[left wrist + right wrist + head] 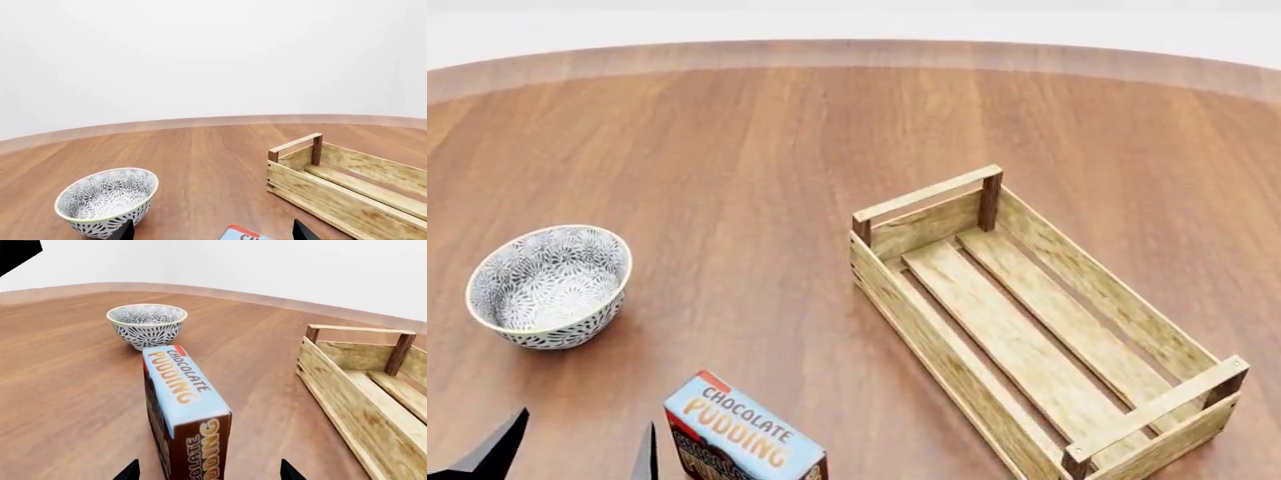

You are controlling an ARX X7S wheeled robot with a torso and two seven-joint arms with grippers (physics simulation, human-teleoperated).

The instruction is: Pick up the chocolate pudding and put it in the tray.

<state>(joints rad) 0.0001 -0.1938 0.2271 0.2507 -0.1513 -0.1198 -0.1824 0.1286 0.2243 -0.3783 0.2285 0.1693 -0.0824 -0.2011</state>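
Note:
The chocolate pudding [745,433], a carton with a light-blue top and orange lettering, lies on the wooden table near its front edge. The tray [1034,325], a light-wood slatted crate, stands empty to its right. My left gripper [574,455] is open and empty just left of the carton. In the left wrist view [213,232] only a corner of the carton [241,234] shows between its tips. My right gripper [210,472] is open, its black fingertips [130,471] well apart on either side of the carton's brown near end [193,440], not touching it. It is out of the head view.
A white-and-grey patterned bowl [550,285] stands left of the carton, ahead of my left gripper, and shows beyond the carton in the right wrist view [147,325]. The round table's far rim [854,55] curves across the back. The tray's near end rail [357,330] rises beside the carton.

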